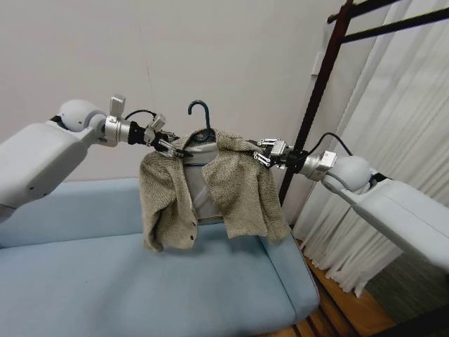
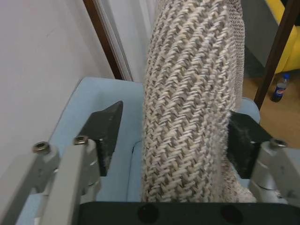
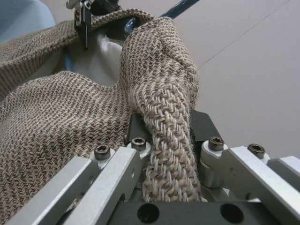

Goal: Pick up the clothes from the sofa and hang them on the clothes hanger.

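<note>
1. Cardigan [image 1: 238,189]: a beige knit, draped over a dark hanger [image 1: 201,112]. It is held up in the air above the blue sofa [image 1: 105,281], spread between the two arms.
2. Progress, as I judge it: the cardigan is off the sofa and on its hanger, so the pick-up is done. The hanger's hook is free in the air, well short of the dark clothes rack [image 1: 319,91] on the robot's right, so the hanging is left.
3. The right gripper [image 1: 264,158] is clamped on a thick fold at the right shoulder, with both pads pressed into the knit.
4. The left gripper [image 1: 165,142] is at the left shoulder with its jaws apart. The fabric runs between them, touching one pad, while the other pad [image 2: 108,125] stands clear.
</note>
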